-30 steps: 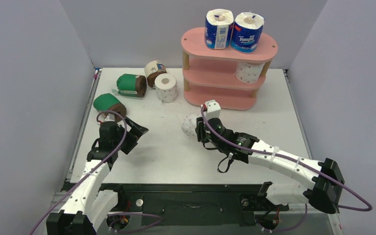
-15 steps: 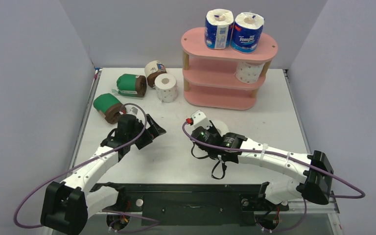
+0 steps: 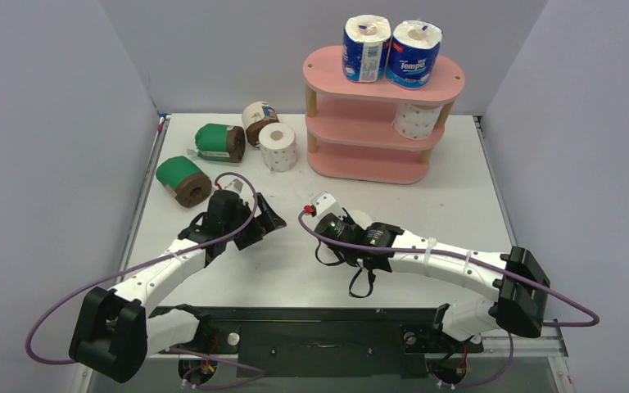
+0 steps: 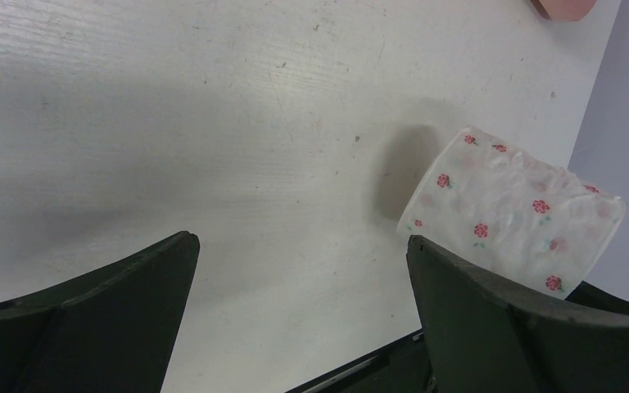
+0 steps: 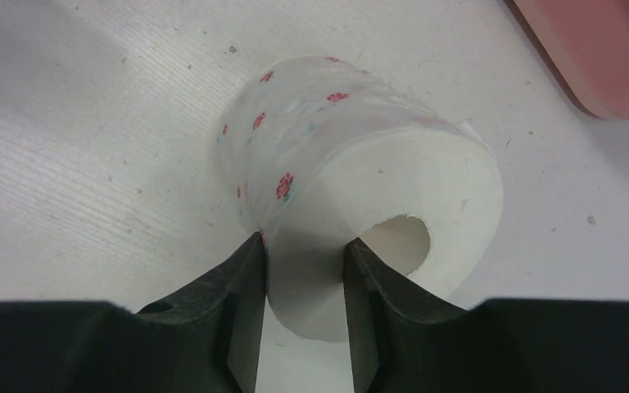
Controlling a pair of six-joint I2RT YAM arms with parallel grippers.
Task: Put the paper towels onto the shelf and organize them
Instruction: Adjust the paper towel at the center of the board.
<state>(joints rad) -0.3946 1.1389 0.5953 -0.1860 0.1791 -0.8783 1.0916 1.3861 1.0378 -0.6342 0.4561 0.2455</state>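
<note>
Top view, writing: "Tempo" reads on the right blue-wrapped roll [image 3: 414,53] atop the shelf [image 3: 360,168]; no other print is legible.
Top view, held thing: the dotted roll [image 3: 360,215] sits in front of the shelf, at the right gripper [image 3: 346,223].
Left wrist view: the left gripper [image 4: 299,246] is spread wide and holds nothing; the dotted roll lies just beyond one fingertip.
Right wrist view: the jaws are pinched tight on the dotted roll's paper wall beside its core hole, near the shelf's pink edge.
</note>
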